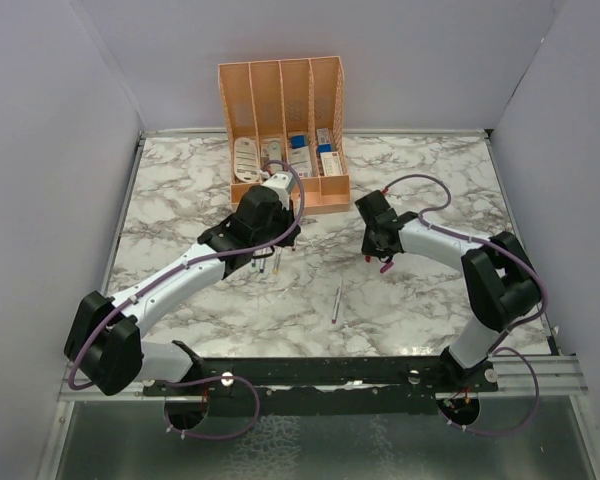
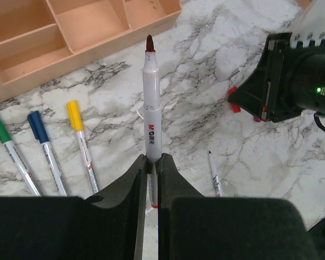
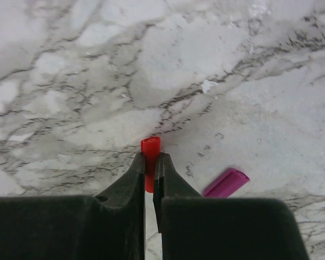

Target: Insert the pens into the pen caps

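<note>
My left gripper (image 2: 153, 158) is shut on a grey-white pen (image 2: 151, 108) whose dark red tip points away from the camera, held above the marble. My right gripper (image 3: 150, 157) is shut on the red cap (image 3: 150, 147). In the left wrist view that gripper (image 2: 292, 76) shows at right with the red cap (image 2: 232, 102). A magenta cap (image 3: 226, 182) lies on the marble just right of the right fingers. Three pens with green (image 2: 0, 130), blue (image 2: 39, 127) and yellow (image 2: 75, 116) ends, which look capped, lie at left. One bare pen (image 1: 336, 300) lies between the arms.
A peach organiser (image 1: 283, 130) with white and blue items stands at the back centre, just beyond the left gripper (image 1: 270, 245). The right gripper (image 1: 380, 255) is about a hand's width to its right. Grey walls close in the marble table (image 1: 430, 310).
</note>
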Controlling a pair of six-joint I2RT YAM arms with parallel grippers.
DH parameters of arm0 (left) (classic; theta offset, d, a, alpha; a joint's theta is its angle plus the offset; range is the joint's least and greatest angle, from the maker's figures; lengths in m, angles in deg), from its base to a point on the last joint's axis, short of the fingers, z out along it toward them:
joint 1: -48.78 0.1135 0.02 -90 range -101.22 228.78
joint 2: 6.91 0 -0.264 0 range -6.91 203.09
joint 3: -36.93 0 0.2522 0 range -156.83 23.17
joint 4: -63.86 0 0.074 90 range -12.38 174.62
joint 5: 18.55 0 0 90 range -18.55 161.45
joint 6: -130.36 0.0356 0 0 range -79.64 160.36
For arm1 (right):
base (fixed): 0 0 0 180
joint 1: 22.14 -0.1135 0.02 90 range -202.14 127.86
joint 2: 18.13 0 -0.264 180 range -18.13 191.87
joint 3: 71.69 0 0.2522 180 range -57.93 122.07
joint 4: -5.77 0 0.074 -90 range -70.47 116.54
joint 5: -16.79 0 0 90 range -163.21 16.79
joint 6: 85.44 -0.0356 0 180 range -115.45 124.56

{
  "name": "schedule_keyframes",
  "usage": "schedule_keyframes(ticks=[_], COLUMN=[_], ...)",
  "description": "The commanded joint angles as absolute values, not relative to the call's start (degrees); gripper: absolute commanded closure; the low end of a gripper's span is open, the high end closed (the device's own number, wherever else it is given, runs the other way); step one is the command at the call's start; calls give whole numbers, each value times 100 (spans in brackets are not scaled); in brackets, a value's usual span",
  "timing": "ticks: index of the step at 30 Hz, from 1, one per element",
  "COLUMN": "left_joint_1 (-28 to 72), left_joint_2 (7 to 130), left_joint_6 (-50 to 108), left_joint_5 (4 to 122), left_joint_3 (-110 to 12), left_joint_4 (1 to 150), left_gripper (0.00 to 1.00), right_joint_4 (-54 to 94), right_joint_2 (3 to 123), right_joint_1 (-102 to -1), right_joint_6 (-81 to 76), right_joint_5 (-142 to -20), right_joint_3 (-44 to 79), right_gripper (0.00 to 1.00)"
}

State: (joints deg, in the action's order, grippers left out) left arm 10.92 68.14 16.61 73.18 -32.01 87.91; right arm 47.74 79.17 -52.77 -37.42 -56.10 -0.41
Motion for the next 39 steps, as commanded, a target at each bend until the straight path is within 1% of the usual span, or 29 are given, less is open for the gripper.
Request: schedule_keyframes(ticks=[1, 7, 13, 19, 31, 39], left_joint_1=[1121, 1117, 1117, 1108, 1100, 1099], left_joint_2=[6696, 6694, 6905, 7190, 7411, 7544], left_joint_6=[1501, 1259, 1029, 666, 650, 674], left_joint_5=[6601, 6045, 5099, 4341, 4051, 4014], left_joint_3=[-2999, -2761, -2743, -2784, -2935, -3058], left_joint_4=[8164, 7411, 6572, 6029, 6046, 6077], left_gripper=[100, 100, 100, 100, 100, 100], right_joint_4=[3793, 2642, 1191, 493, -939, -1136], right_joint_2=[7454, 6693, 5942, 5658, 5193, 5137], right_joint_1=[-5264, -5264, -5264, -5264, -5264, -5264], right_joint_6=[-3219, -2737, -2258, -2165, -2269, -2242], right_joint_5=[-5957, -6072, -6478, -6825, -7420, -7964], right_joint_3=[224, 85, -428, -622, -1164, -1237], right_gripper=[99, 99, 99, 99, 99, 99])
